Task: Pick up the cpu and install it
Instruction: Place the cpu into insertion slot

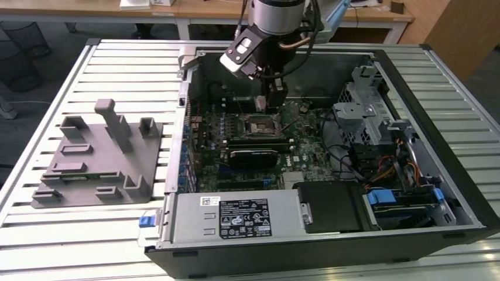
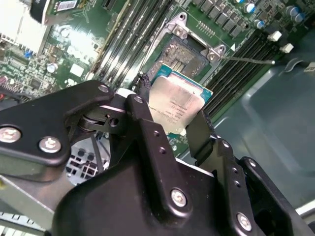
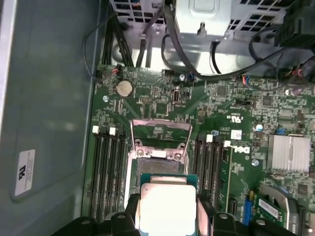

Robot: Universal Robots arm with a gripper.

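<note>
Fingers (image 2: 199,135) of your gripper (image 2: 171,105) are clamped on opposite edges of the cpu (image 2: 182,101), holding it with its silver top facing the camera in both wrist views. You have it hanging over the motherboard (image 3: 162,103) inside the open computer case (image 1: 457,170), just beside the socket (image 3: 157,147), whose metal load plate (image 3: 160,129) is swung open. On the exterior view's left, the grey tray (image 1: 102,164) stands on the slatted table (image 1: 47,105), well apart from the arm (image 1: 277,23).
</note>
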